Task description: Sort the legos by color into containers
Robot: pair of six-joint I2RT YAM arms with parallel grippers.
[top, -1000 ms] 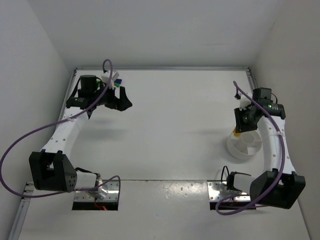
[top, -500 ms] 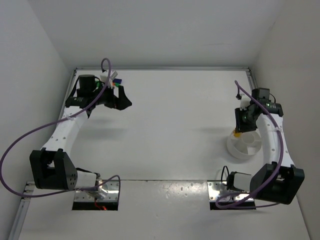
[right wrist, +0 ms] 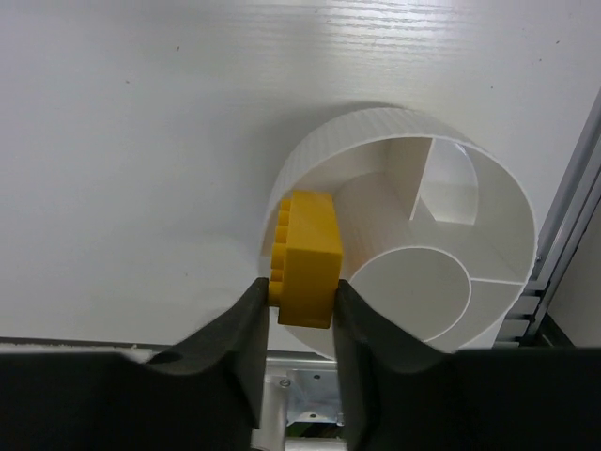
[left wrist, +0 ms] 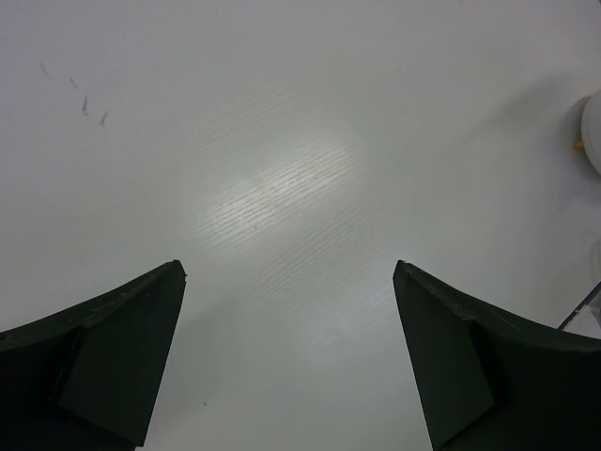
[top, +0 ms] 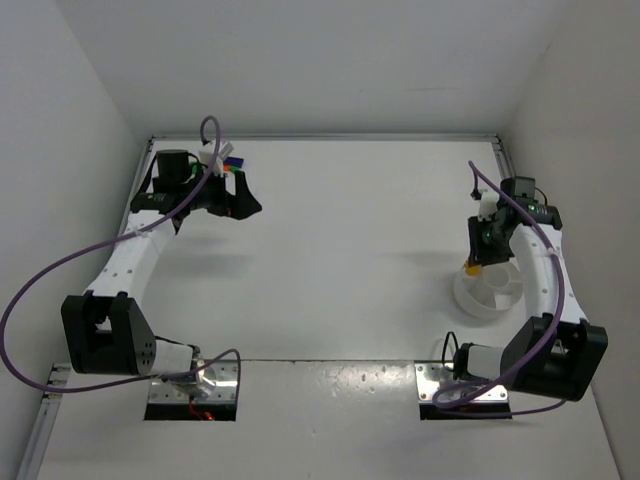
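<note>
The right hand [right wrist: 301,284] pinches a small yellow plastic brick [right wrist: 308,254] between its two black fingers [right wrist: 235,348]. The fingers are closed just as far as the brick is wide, one on each side. The brick sits right at the fingertips and sticks out ahead of them. Its long side runs the way the fingers point, out from the hand. Its little bumps face the finger on the left of the wrist view.

Just ahead of the hand, under the brick, is a round white plastic dish [right wrist: 343,132] with walls that split it into parts. The brick hangs over the near rim of the dish. I cannot tell if it touches the rim. The dish stands on the white counter [right wrist: 141,141].

The left hand [left wrist: 287,271] is wide open and holds nothing. The counter shows between its fingers. From above, a few tiny coloured plastic bricks [top: 232,165] lie just behind this hand, beside its wrist and well apart from the dish.
</note>
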